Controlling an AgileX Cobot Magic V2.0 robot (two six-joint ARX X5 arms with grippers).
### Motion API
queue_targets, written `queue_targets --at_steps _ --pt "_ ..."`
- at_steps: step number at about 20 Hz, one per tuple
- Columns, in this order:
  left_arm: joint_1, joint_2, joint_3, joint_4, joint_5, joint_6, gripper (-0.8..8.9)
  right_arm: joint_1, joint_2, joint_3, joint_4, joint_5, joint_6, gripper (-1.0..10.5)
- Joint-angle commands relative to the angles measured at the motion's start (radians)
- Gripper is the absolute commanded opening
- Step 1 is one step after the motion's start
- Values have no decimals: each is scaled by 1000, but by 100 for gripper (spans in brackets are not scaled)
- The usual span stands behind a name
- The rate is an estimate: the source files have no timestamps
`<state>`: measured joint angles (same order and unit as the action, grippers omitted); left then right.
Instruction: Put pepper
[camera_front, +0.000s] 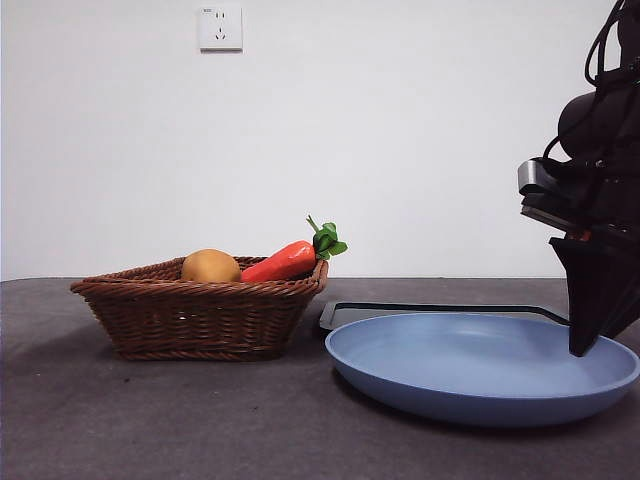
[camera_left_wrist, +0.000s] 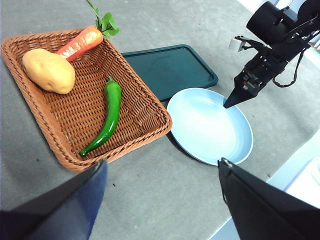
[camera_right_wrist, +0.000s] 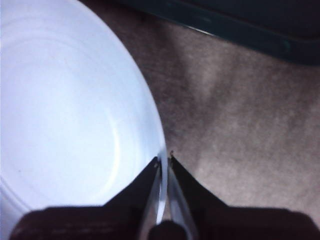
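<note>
My right hand (camera_right_wrist: 164, 162) is clamped nearly shut on the blue plate's (camera_right_wrist: 65, 115) rim. My left hand (camera_left_wrist: 160, 172) hangs open, empty, short of the wicker basket (camera_left_wrist: 145, 107) holding the pepper (camera_left_wrist: 107, 117).

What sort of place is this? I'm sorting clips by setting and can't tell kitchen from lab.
Probably a lab test bench rather than a kitchen: a bare white wall with only a socket, a grey cloth-covered table, and staged props, a wicker basket of vegetables beside a blue plate.
</note>
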<state>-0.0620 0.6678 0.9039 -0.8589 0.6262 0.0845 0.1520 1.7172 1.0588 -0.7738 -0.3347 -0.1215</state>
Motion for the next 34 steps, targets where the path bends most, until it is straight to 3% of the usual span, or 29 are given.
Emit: queue_targets --at_steps 1,7,13,18,26,34 --pt "-5 21 15 10 -16 -6 387 5 24 17 5 4 4 3" --pt "-99 140 21 65 -99 -6 387 4 -47 17 -49 1 27 3" --pt "-281 354 21 266 -288 -6 387 -2 -326 18 -129 -5 65 3" --pt "-362 621 94 387 -408 19 387 -11 -558 21 -180 -3 107 3" --pt "-382 1033 388 326 -447 85 387 -20 -694 25 -226 -3 117 3" --pt "-389 1186 428 346 -476 104 387 -20 -695 25 -229 -4 117 3"
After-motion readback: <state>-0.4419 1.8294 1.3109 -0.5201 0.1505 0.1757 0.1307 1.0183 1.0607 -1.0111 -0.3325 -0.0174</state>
